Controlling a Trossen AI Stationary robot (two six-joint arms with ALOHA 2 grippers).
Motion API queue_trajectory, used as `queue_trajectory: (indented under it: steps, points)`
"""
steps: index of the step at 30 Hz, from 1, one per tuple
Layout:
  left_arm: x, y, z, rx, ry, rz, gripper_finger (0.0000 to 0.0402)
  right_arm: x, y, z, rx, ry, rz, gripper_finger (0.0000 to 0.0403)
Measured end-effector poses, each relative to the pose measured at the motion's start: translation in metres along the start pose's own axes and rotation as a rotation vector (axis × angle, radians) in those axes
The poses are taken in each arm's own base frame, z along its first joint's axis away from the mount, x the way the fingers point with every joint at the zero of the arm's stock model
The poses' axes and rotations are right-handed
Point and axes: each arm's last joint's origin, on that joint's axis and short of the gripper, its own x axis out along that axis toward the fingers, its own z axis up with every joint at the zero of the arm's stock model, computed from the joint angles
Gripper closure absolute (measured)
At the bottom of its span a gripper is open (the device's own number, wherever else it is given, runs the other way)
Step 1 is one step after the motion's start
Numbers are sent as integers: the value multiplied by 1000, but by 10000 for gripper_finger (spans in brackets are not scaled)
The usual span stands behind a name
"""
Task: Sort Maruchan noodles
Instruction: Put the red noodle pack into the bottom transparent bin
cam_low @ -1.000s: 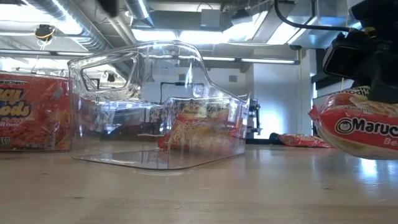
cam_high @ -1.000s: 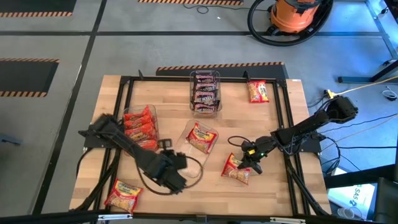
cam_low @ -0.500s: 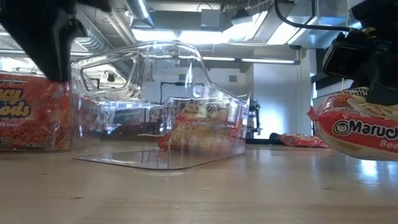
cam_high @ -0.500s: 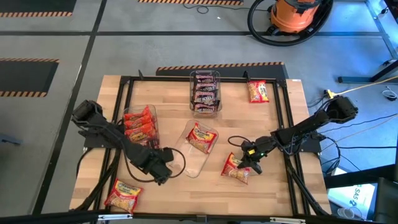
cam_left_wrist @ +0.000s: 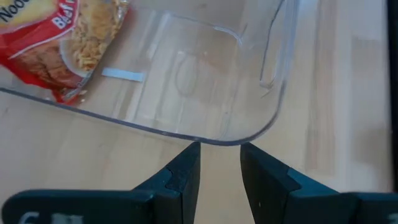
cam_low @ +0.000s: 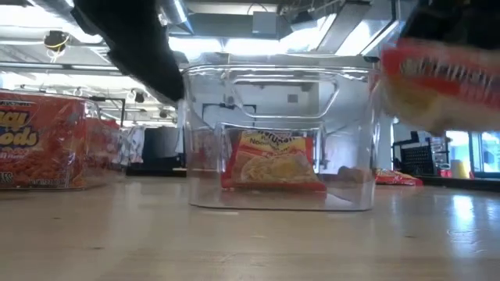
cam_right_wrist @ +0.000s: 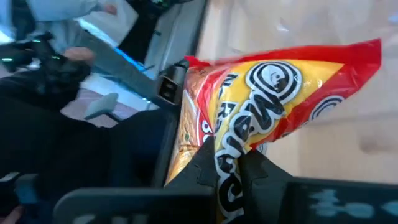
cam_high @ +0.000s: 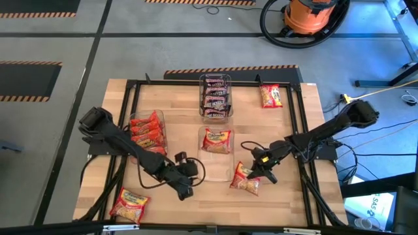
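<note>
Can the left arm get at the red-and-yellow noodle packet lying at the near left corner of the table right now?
Probably yes. The left pincer holds nothing, just off the clear plastic bin. The red-and-yellow noodle packet lies flat on bare wood on that arm's side, with nothing on it or between them.

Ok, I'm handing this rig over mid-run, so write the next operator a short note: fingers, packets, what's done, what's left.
Right gripper: fingers shut on a red-and-yellow noodle packet, beside the middle clear bin.
Left gripper: fingers apart and empty at that bin's near rim.
Done: one packet in the middle bin, orange-red packets in the left bin, dark packets in the far bin.
Left: bin the held packet, then the loose packets at the near left corner and the far right.
</note>
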Motion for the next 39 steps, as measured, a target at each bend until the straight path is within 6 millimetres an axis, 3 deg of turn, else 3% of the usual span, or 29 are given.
queue_trajectory:
  steps: [4, 10, 13, 17, 24, 32, 39]
  points:
    - [11, -4, -4, 6, -26, 27, 294, -1, 14, 15, -32, 5, 6, 400]
    - [30, -14, -8, 3, -127, 55, 294, -2, 47, 59, -164, -5, -68, 400]
    - [42, -18, -9, 6, -151, 43, 294, -3, 60, 80, -283, 12, -199, 400]
    - [55, -19, -13, 2, -155, 50, 294, -3, 63, 105, -465, 59, -403, 400]
    - [61, -21, -18, 4, -162, 64, 294, 18, 31, 133, -711, 212, -586, 400]
    - [60, -22, -17, 2, -168, 59, 294, 50, -20, 127, -794, 413, -666, 400]
    - [60, -22, -17, 0, -176, 60, 294, 68, -36, 118, -776, 455, -640, 400]
